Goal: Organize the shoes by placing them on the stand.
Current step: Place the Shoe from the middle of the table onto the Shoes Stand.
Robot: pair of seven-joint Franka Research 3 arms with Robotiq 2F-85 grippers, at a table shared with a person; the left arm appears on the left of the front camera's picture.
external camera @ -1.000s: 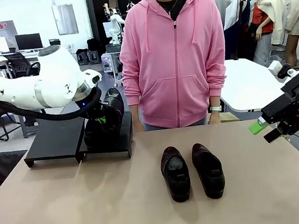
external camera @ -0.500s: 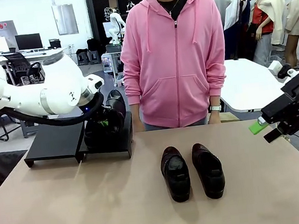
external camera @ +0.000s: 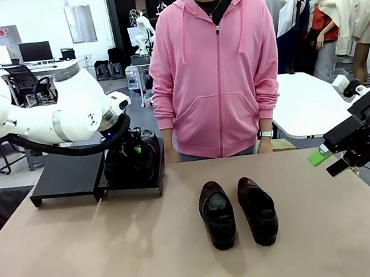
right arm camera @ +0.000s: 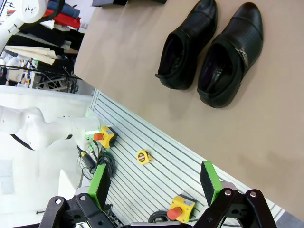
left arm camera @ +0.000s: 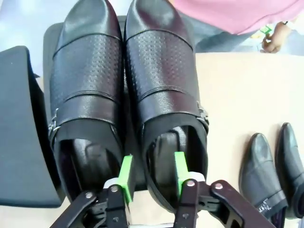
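Observation:
Two glossy black shoes (left arm camera: pixel 88 85) (left arm camera: pixel 161 90) lie side by side, toes away from me, on the right section of the black stand (left arm camera: pixel 50 35). In the front view this pair (external camera: pixel 116 168) is partly hidden by my left gripper (external camera: pixel 133 148). The left gripper (left arm camera: pixel 153 175) is open, one green pad between the shoes and the other inside the right shoe's opening, astride its side wall. Two more shoes (external camera: pixel 217 215) (external camera: pixel 258 209) rest on the table's middle, also in the right wrist view (right arm camera: pixel 187 47) (right arm camera: pixel 230 57). My right gripper (external camera: pixel 321 157) (right arm camera: pixel 154 183) hangs open off the table's right edge.
The stand's left section (external camera: pixel 69 175) is bare. A person in a pink hoodie (external camera: pixel 214 68) stands at the far edge with hands down. Beyond the table's edge, the right wrist view has a slatted base with yellow stop buttons (right arm camera: pixel 180 209) and a tape measure (right arm camera: pixel 141 156).
The left gripper lowered the second shoe onto the stand beside the first, and its jaws have come apart. The right arm and the table shoes have not moved.

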